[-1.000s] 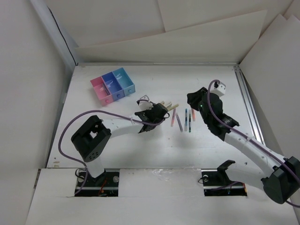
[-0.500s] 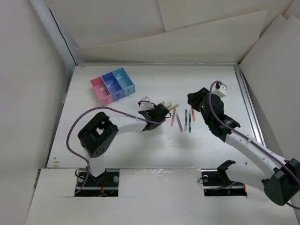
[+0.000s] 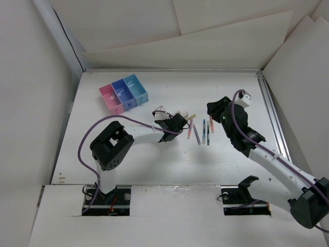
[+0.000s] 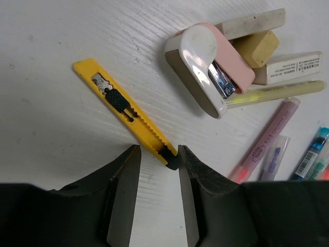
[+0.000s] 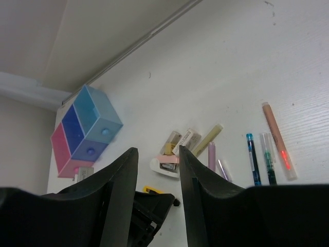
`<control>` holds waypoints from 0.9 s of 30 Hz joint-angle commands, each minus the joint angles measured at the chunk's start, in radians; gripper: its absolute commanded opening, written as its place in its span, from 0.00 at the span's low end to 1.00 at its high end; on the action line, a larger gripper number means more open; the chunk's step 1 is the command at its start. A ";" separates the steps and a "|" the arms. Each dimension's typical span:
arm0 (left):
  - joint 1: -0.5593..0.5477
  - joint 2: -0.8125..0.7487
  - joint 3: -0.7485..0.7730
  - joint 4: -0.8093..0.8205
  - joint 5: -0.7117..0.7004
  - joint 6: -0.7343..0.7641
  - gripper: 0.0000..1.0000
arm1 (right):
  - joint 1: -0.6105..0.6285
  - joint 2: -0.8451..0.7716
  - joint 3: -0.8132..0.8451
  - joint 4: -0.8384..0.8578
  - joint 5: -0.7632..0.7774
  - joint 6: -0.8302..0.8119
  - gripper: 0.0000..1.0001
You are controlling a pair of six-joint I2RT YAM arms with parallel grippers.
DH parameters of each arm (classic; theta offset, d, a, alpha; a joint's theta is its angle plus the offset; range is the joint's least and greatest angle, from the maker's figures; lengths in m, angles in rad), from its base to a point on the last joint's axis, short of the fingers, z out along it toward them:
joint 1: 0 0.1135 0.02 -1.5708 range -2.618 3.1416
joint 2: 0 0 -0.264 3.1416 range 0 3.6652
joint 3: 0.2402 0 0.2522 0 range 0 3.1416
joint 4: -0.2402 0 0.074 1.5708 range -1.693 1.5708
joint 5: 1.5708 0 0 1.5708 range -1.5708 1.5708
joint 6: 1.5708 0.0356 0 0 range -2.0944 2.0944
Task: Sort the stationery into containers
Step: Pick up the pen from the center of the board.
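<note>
Left wrist view: the left gripper (image 4: 158, 152) is straddling the yellow cutter (image 4: 123, 105) at its tail, jaws spread to pinch it, while the right gripper (image 5: 157, 152) is hovering, jaws apart.

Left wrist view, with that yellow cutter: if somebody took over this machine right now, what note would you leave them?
Left pincer: open, low over the table, jaws either side of the black end of the yellow cutter, not gripping it.
Right pincer: open, empty, hovering near the pens.
Things: yellow cutter, pink stapler, erasers and pens all lie on the table; containers sit far left.
Done: nothing clearly in the bins.
Left: sort every item.
</note>
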State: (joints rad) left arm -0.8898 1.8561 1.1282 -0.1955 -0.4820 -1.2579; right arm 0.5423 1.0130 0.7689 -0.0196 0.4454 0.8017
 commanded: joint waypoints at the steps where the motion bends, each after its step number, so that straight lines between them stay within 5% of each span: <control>1: 0.005 -0.005 -0.013 -0.119 -0.036 -0.011 0.32 | -0.007 -0.021 0.000 0.017 -0.007 0.004 0.44; 13: 0.028 -0.024 -0.054 -0.222 -0.076 0.077 0.25 | -0.016 -0.039 0.000 0.017 -0.016 0.004 0.44; 19: 0.028 -0.075 -0.081 -0.144 -0.066 0.139 0.43 | -0.016 -0.028 0.000 0.017 -0.025 0.004 0.44; 27: 0.028 0.026 0.036 -0.199 -0.102 0.207 0.44 | -0.016 -0.028 0.000 0.017 -0.034 0.004 0.44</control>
State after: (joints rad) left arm -0.8639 1.8343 1.1160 -0.3172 -0.5640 -1.0927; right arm 0.5312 0.9924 0.7689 -0.0196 0.4278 0.8017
